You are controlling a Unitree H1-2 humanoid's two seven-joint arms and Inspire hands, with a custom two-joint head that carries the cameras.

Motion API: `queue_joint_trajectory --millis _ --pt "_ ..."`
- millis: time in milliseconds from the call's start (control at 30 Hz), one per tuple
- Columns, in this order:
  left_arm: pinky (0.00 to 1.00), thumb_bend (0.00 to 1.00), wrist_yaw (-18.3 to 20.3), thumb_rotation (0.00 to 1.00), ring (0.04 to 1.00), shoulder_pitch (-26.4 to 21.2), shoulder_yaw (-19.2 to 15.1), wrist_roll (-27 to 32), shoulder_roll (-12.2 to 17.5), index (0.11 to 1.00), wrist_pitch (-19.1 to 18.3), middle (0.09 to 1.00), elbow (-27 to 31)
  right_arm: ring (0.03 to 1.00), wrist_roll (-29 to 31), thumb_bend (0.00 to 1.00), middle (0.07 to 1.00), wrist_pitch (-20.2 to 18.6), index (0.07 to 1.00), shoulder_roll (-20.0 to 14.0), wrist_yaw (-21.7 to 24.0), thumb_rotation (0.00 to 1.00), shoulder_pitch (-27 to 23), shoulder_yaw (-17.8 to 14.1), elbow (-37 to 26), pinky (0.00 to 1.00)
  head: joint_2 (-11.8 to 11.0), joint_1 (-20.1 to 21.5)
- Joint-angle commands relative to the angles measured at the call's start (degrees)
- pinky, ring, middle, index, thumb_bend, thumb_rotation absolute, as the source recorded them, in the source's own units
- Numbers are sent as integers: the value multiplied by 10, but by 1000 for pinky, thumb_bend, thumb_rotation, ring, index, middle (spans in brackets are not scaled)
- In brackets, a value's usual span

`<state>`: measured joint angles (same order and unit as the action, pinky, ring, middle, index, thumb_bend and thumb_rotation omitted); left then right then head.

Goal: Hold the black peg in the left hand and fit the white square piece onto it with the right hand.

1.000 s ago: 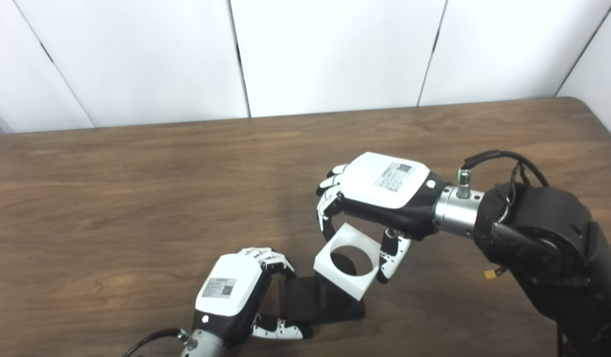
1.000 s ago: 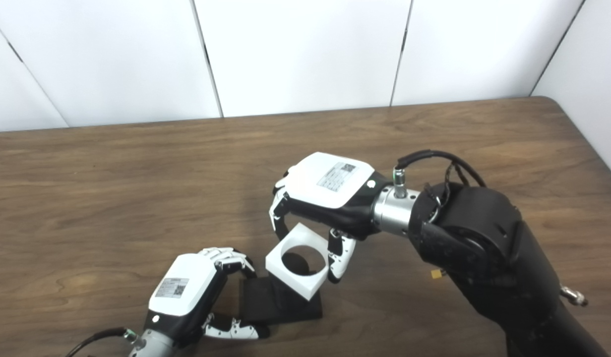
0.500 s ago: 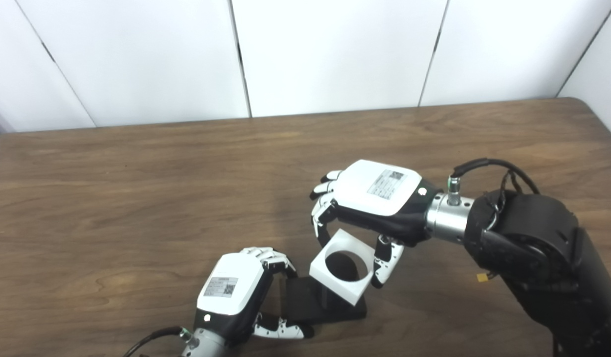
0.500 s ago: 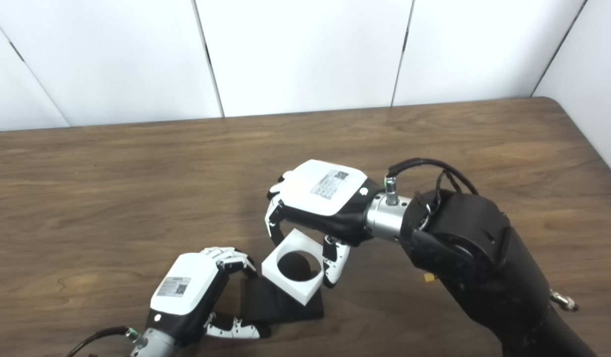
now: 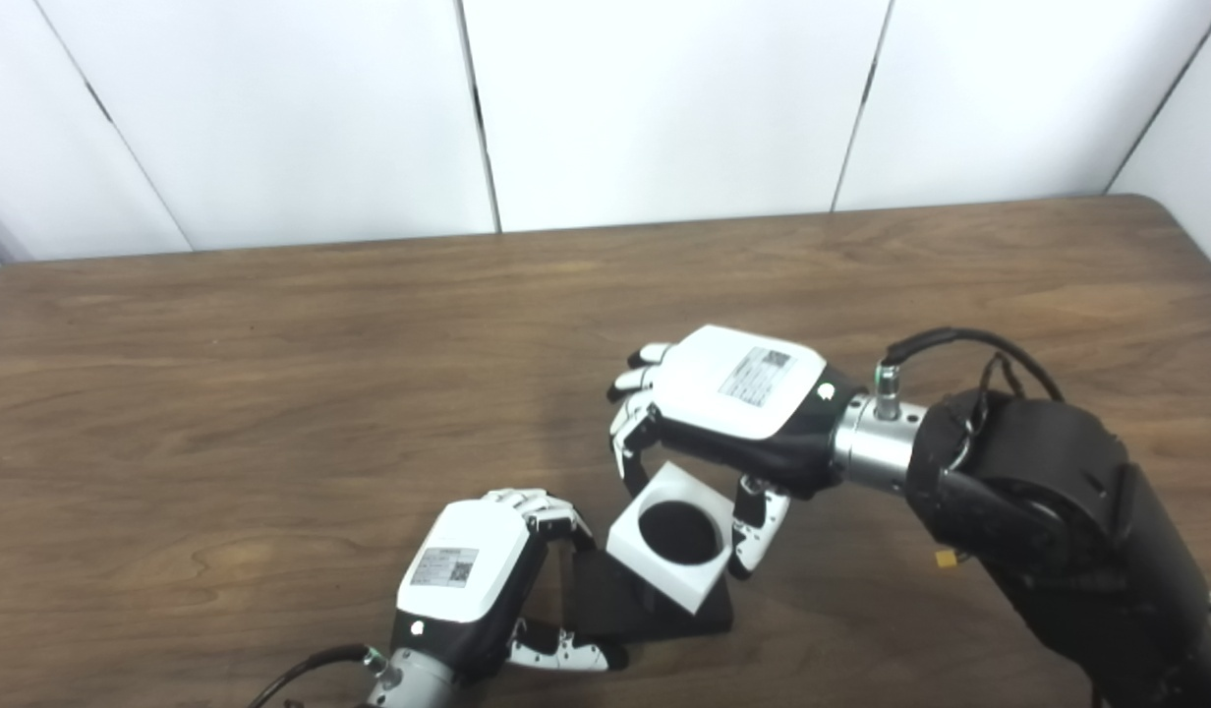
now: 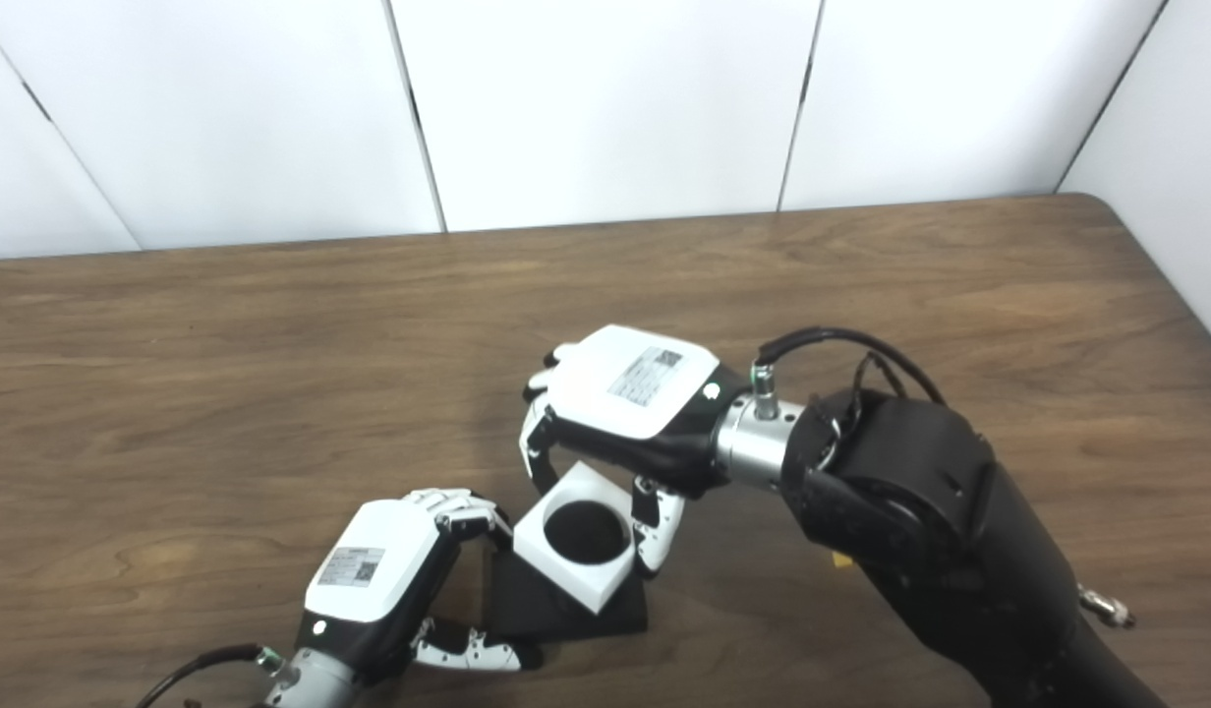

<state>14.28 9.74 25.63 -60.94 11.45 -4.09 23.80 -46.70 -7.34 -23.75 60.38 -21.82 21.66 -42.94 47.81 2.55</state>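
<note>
Left eye view: the white square piece (image 5: 671, 548) is pinched by the right hand (image 5: 728, 413), fingers on its far-left edge and thumb on its right edge, and it sits over the black peg (image 5: 676, 531), whose dark top fills the round hole. The piece is slightly tilted and above the black base plate (image 5: 605, 600), so the fit looks begun but not finished; I judge it must yet slide down until it seats on the base plate, and then be let go. The left hand (image 5: 468, 580) is at the base plate's left edge, fingers curled over the far corner and thumb lying along the near edge, so it grips the peg's base rather than the post itself. The right arm reaches in from the right, palm turned down over the piece, wrist roughly level above the table (image 5: 271, 393).

Right eye view: the same picture from a little to the side. The square piece (image 6: 578, 551) overlaps the base plate's right part, its near corner staying over the plate's front-right area. The hole shows only black inside, so how deep the peg has gone in cannot be told. The right hand (image 6: 620, 393) is closed on the piece; the left hand (image 6: 379, 580) is closed on the base plate (image 6: 527, 605).
</note>
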Motion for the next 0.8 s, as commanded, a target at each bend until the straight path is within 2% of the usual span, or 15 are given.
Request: queue_joint_trajectory --millis 0,367,700,733,767 --pt "825 520 30 47 799 6 14 -7 -2 486 -2 735 -6 882 -1 523 753 11 485 2 -8 132 -14 -4 -5 924 1 -1" --pt "819 520 31 47 795 6 14 -17 -8 486 -2 732 -7 876 -6 523 750 23 484 8 -13 131 -6 -3 2 918 1 -3" --pt "819 520 33 47 795 6 13 -18 -8 485 -1 731 -5 885 -26 525 759 26 490 5 11 146 -8 1 -3 946 3 -2" --pt "819 520 34 47 795 6 13 -19 -8 485 -1 731 -6 894 -28 746 769 22 568 5 17 223 -9 1 -4 955 4 -1" --pt "818 520 34 47 795 5 13 -19 -7 485 0 731 -6 900 -30 830 776 20 603 5 22 262 -9 1 -4 961 4 -1"
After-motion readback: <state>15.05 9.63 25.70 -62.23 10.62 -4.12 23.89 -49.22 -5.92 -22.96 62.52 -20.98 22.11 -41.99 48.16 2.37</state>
